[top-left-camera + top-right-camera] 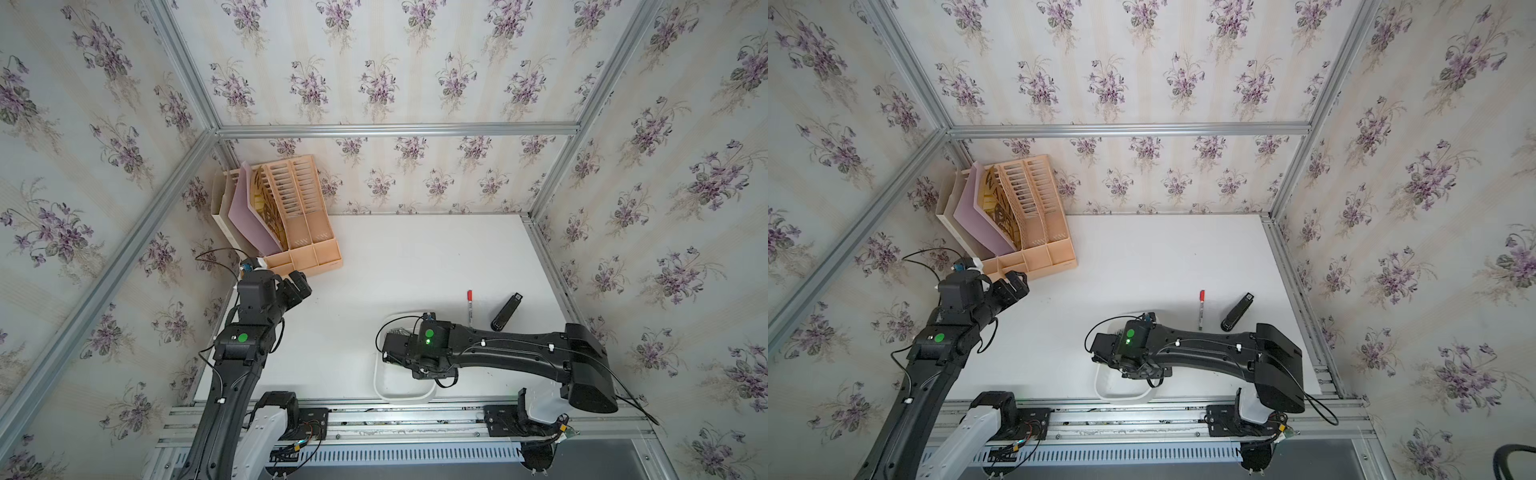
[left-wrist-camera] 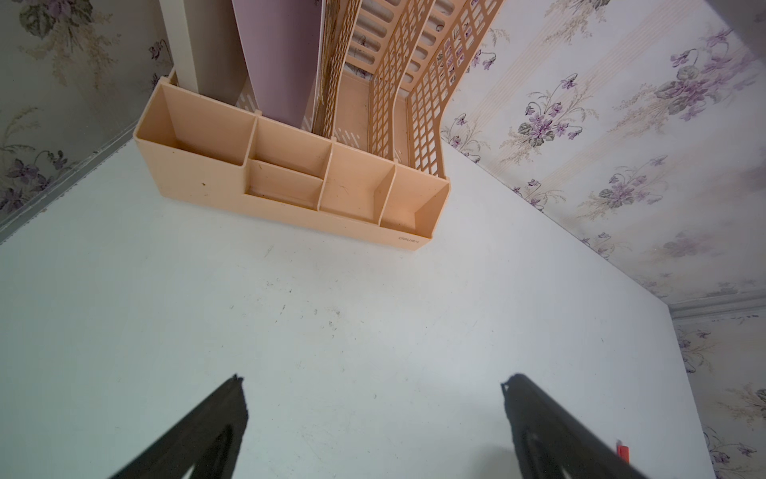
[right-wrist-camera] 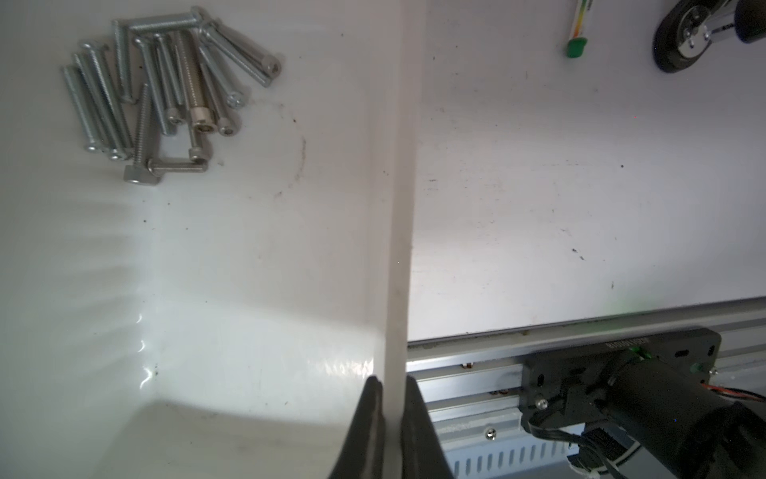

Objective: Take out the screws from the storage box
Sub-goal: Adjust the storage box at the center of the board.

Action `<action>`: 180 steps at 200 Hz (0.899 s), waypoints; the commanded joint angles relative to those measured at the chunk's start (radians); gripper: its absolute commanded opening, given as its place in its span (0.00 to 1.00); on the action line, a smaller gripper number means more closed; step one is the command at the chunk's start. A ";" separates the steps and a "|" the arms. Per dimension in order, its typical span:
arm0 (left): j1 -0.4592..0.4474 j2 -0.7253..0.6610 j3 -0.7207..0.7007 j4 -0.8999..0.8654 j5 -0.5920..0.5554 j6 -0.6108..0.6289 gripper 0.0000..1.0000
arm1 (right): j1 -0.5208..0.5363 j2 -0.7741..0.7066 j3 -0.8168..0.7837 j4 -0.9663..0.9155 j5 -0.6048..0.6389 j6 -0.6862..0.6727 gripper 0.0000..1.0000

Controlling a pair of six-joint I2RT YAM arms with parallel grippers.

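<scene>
The storage box (image 1: 400, 401) is a shallow white tray at the table's front edge, seen in both top views (image 1: 1121, 400). My right gripper (image 3: 393, 387) is shut on its side wall (image 3: 398, 249), with one finger inside and one outside. Several silvery screws (image 3: 166, 91) lie in a heap on the box floor at the end far from the fingers. In a top view the screws (image 1: 398, 331) peek out beside the right wrist. My left gripper (image 2: 373, 381) hangs open over bare table near the organiser, holding nothing, as a top view (image 1: 300, 283) also shows.
A peach slatted organiser (image 1: 299, 245) stands at the back left corner. A red-capped marker pen (image 1: 469, 308) and a black stapler (image 1: 506, 312) lie right of the box. An aluminium rail (image 1: 374, 417) runs along the table's front edge.
</scene>
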 commanded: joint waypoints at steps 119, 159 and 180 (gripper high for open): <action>0.001 0.029 0.006 0.021 0.025 0.002 0.99 | 0.006 -0.137 -0.309 0.345 0.022 -0.074 0.00; 0.001 0.041 0.007 0.021 0.030 0.002 1.00 | 0.003 -0.103 -0.278 0.331 0.054 -0.047 0.00; 0.001 0.044 0.009 0.021 0.030 0.002 1.00 | 0.004 -0.078 -0.253 0.321 0.060 -0.031 0.00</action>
